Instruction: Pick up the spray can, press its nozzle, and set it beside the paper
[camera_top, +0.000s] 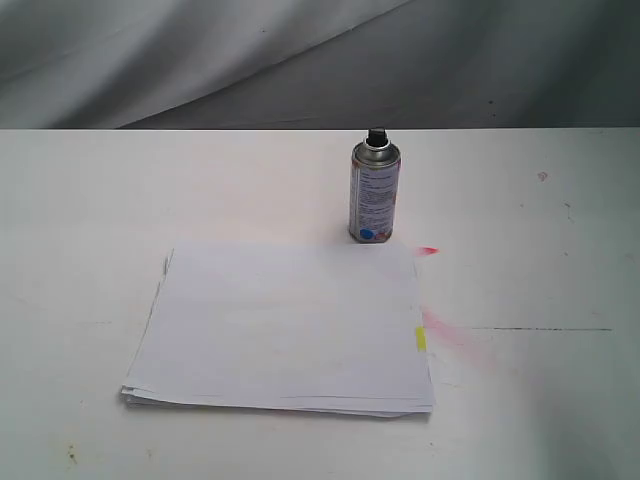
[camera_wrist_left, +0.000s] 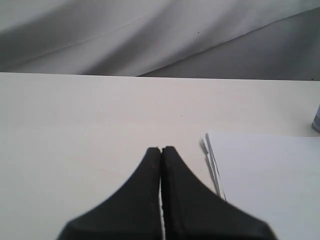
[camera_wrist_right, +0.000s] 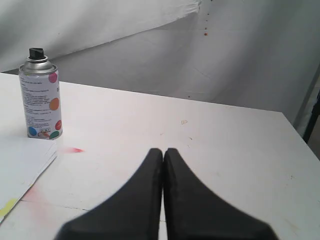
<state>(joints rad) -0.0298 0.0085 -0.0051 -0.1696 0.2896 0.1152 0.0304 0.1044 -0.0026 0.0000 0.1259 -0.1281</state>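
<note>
Left gripper: pressed together.
Right gripper: pressed together.
Spray can: tall, thin; a bump could tip it onto the paper.

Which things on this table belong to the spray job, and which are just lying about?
For the job: spray can, its nozzle, paper.
Just there: pink smears on the table, grey cloth behind.

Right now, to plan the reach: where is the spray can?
Exterior view: the spray can stands upright just beyond the far right corner of the paper.
</note>
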